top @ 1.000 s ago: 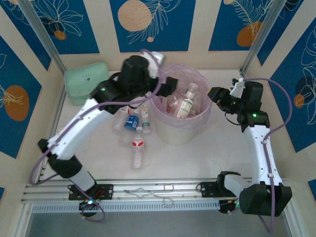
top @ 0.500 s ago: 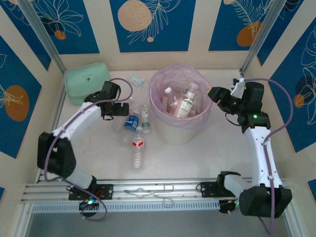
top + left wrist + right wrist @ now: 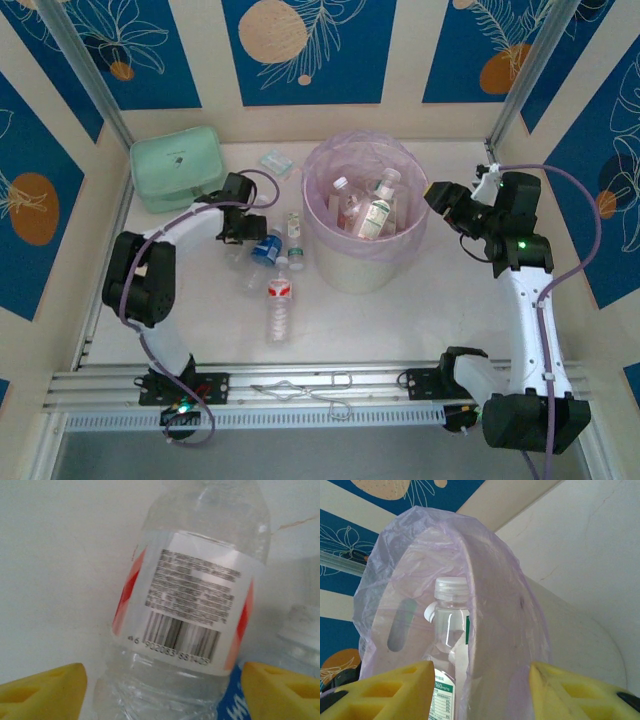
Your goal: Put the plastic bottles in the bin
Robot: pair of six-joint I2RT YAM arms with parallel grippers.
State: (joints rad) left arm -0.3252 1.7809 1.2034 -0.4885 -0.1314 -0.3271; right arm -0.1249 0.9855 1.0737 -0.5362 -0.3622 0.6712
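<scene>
While my left arm folds low over the table (image 3: 420, 325), my left pincer (image 3: 244, 234) points down onto the loose plastic bottles (image 3: 262, 250) lying just left of the bin (image 3: 345, 270). Seen from my left wrist, its yellow fingers (image 3: 45, 690) stand spread wide, one on each side of a clear bottle with a red-and-white label (image 3: 192, 607). That bottle lies on the white surface with its barcode facing up, and neither finger touches it as far as I can tell. A blue-labelled bottle (image 3: 229, 707) lies against its lower right side, and a white cap (image 3: 305, 625) shows at the right edge.

From above, a small green-labelled bottle (image 3: 295, 238) lies just beside the bin. A red-labelled bottle (image 3: 280, 303) lies close to the others, nearer my bases. A small clear packet (image 3: 277, 162) rests between the mint-green pouch (image 3: 177, 165) and the bin. Several bottles in the bin (image 3: 375, 212) stand or lean against one another inside the pink bag (image 3: 330, 160).

My right pincer (image 3: 436, 196) hovers just beside the bin's right rim, spread apart and holding nothing. From my right wrist, its yellow fingertips (image 3: 390, 690) gape with the bagged rim rising between them. Behind the bag, a white-capped bottle with a green label (image 3: 449, 630) stands upright inside.
</scene>
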